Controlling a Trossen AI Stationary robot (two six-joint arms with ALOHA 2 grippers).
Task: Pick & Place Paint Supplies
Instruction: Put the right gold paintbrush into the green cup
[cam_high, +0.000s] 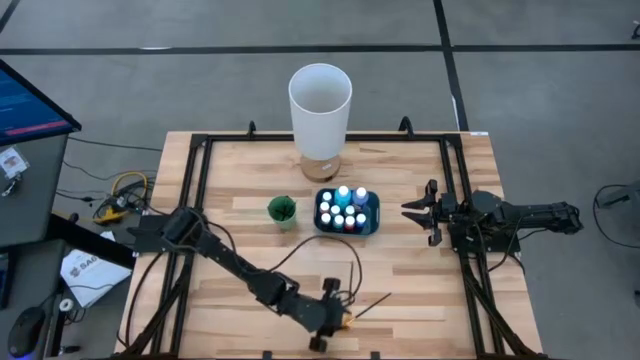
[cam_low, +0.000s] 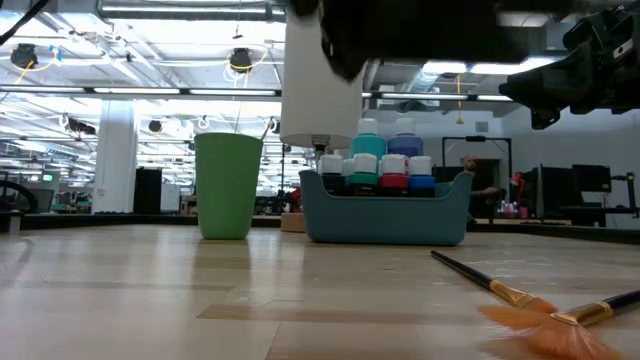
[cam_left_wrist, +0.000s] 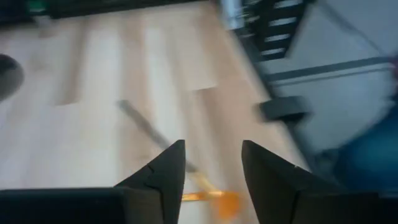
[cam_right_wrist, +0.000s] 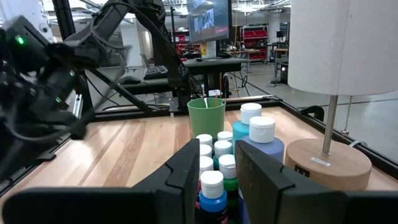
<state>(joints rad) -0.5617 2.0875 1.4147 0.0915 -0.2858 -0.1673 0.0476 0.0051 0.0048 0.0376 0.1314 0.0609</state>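
Observation:
Two thin dark-handled brushes with orange bristles lie flat near the table's front edge. My left gripper hangs open just above one brush, a finger on either side of its orange-tipped end. Several small paint bottles with pale caps stand in a blue tray at mid-table. My right gripper waits partly open to the right of the tray, pointing at it.
A green cup with thin sticks in it stands left of the tray. A tall white lamp-like cylinder on a round wooden base stands behind the tray. Black frame rails run along the table's sides.

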